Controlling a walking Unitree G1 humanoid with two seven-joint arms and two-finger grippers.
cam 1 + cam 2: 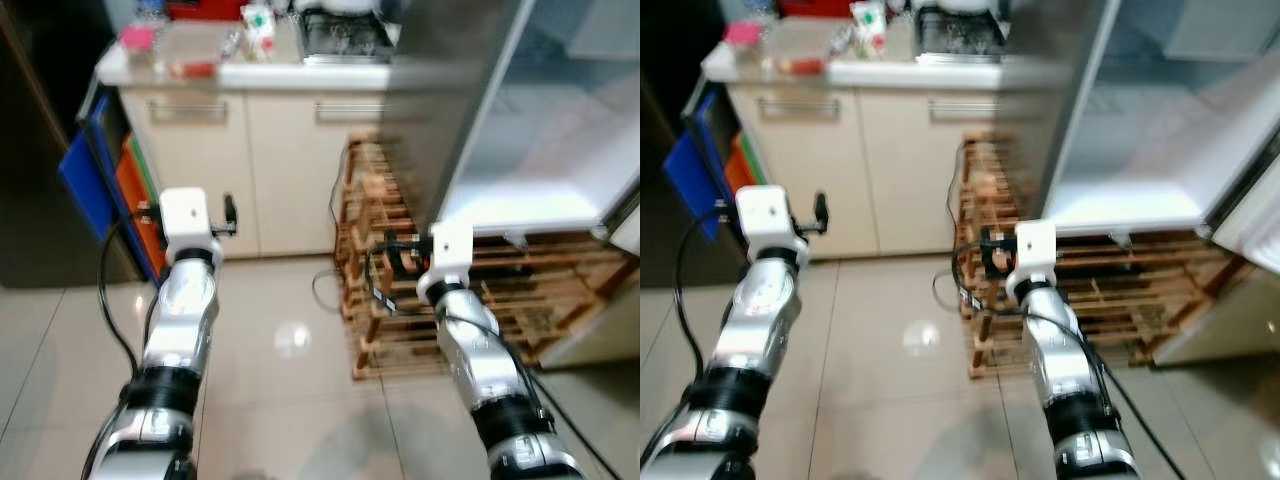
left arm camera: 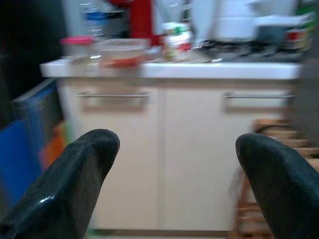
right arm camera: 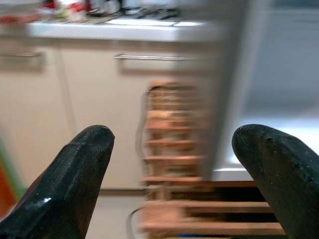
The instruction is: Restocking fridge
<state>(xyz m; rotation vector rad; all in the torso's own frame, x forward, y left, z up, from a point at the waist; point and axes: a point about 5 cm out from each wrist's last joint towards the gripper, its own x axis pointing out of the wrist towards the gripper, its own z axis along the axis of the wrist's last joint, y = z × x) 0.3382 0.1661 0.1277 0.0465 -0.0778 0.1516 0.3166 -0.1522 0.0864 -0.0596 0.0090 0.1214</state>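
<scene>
Head view: tiled floor (image 1: 290, 330), cream cabinets (image 1: 250, 160).

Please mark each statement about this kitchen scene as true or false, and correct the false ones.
1. Both grippers are open and hold nothing. True: the left gripper and the right gripper each show spread fingers with a free gap between them.
2. The fridge stands on a wooden pallet. True: the pallet lies under it.
3. The fridge door is shut. False: the fridge is open and its white interior shows.
4. The counter is bare. False: a pink-lidded container and other items stand on it.
5. The right gripper is touching the cabinet handle. False: it hangs in the air, apart from the cabinet.
</scene>
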